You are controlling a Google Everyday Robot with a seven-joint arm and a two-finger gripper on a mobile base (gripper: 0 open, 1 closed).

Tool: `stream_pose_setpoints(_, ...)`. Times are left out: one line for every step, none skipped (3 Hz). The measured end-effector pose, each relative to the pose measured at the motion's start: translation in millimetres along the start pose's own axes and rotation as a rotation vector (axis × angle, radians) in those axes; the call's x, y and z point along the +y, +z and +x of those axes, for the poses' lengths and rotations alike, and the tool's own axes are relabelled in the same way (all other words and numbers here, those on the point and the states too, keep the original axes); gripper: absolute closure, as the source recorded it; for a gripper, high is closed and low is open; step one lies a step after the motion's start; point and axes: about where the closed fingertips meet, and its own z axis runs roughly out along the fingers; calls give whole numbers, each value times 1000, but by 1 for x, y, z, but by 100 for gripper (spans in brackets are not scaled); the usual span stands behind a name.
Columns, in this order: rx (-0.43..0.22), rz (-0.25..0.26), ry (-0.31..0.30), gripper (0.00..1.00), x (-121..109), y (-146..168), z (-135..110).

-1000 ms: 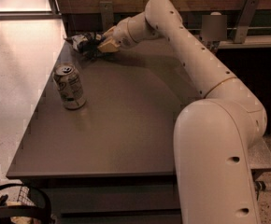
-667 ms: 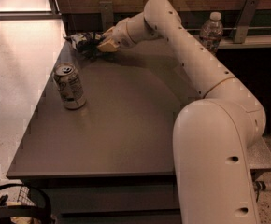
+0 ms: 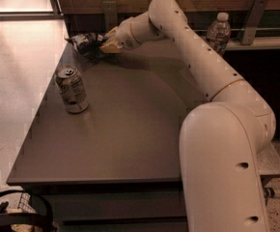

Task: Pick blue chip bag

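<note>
The blue chip bag (image 3: 85,43) is a small crumpled dark glossy bag with pale markings, lying at the far left corner of the grey table (image 3: 130,129). My gripper (image 3: 105,44) reaches across the table from the right and is right against the bag's right side, touching it. The wrist hides the part of the bag closest to the gripper. My arm (image 3: 198,62) stretches from the large white base at the front right to the far left corner.
A silver drink can (image 3: 72,89) stands upright near the table's left edge, in front of the bag. A clear plastic water bottle (image 3: 218,33) stands on the table at the back right. A dark wall and rail run along the back.
Almost nothing differs. My gripper stays against the chip bag at the far left corner, and the can has not moved.
</note>
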Motion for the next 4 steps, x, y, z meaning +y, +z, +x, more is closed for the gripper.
stream_pose_setpoints(-2,18,-26,100,0,-14,-15)
stream_pose_setpoints(-10,41,-61,100,-1,-32,-34)
stream_pose_setpoints(-26,70,-106,100,-3,-56,-59)
stream_pose_setpoints(-39,88,-130,100,-4,-70,-73)
